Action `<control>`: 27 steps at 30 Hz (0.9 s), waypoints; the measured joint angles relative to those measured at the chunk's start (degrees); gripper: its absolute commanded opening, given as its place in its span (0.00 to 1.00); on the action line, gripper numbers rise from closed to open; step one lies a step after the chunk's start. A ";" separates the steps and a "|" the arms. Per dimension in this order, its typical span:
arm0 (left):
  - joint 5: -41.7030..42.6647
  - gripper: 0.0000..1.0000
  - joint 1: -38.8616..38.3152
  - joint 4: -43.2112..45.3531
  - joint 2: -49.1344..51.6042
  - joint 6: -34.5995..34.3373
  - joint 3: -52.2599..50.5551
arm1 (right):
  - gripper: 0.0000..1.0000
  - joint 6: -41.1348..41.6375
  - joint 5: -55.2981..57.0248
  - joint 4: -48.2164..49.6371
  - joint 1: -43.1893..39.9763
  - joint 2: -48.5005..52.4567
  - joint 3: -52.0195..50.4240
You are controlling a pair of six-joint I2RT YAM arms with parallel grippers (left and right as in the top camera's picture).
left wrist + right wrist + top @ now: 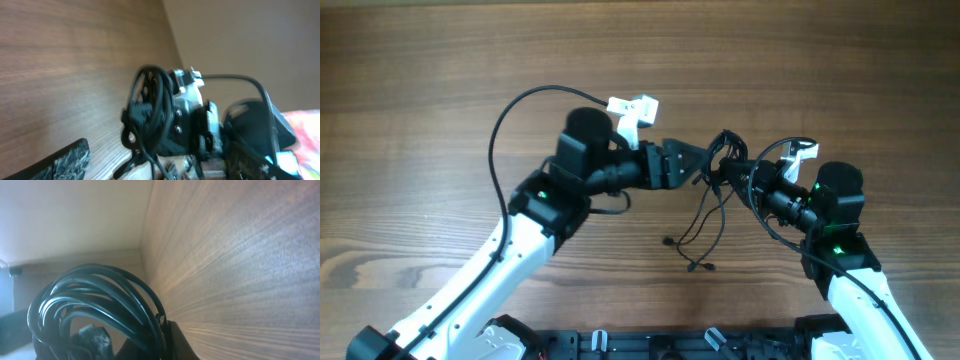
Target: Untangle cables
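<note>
The cables (724, 150) form a bunched coil of thin black cords held above the table between the two arms. Loose strands (705, 225) hang from it down to small plug ends on the wood. My right gripper (731, 173) is shut on the coil, and in the right wrist view the loops (100, 295) arch over its fingers (175, 340). My left gripper (705, 165) stands open just left of the coil. In the left wrist view one of its fingers (60, 162) sits well apart from the cables (150, 110), which the right gripper (195, 125) holds.
The wooden table (440, 90) runs under both arms. A thicker black arm cable (505, 120) loops up behind the left arm. A black rail (650, 345) lines the front edge.
</note>
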 measured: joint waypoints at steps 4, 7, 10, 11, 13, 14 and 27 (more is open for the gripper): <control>-9.18 0.62 -5.66 -0.07 0.00 -0.98 0.00 | 0.04 4.07 -0.81 -0.20 0.00 0.00 0.00; -15.85 0.48 -8.63 -0.04 0.00 -1.51 0.00 | 0.04 6.14 -2.23 -0.22 0.00 0.00 0.00; -19.74 0.26 -9.94 -0.02 0.68 -1.81 0.00 | 0.04 7.15 -3.54 -0.22 0.00 0.00 0.00; -20.26 0.13 -10.08 -0.02 1.03 -2.27 0.00 | 0.04 7.15 -3.82 -0.22 0.00 0.00 0.00; -21.09 0.04 -10.38 0.02 1.99 -2.78 0.00 | 0.04 7.08 -3.98 -0.35 0.00 0.00 0.00; -21.51 0.04 -10.45 0.02 2.23 -3.43 0.00 | 0.04 6.78 -4.04 -0.46 0.00 0.00 0.00; -22.53 0.04 -9.79 -0.83 2.34 -3.63 0.00 | 0.73 -4.35 -2.58 -0.35 -0.07 0.00 0.00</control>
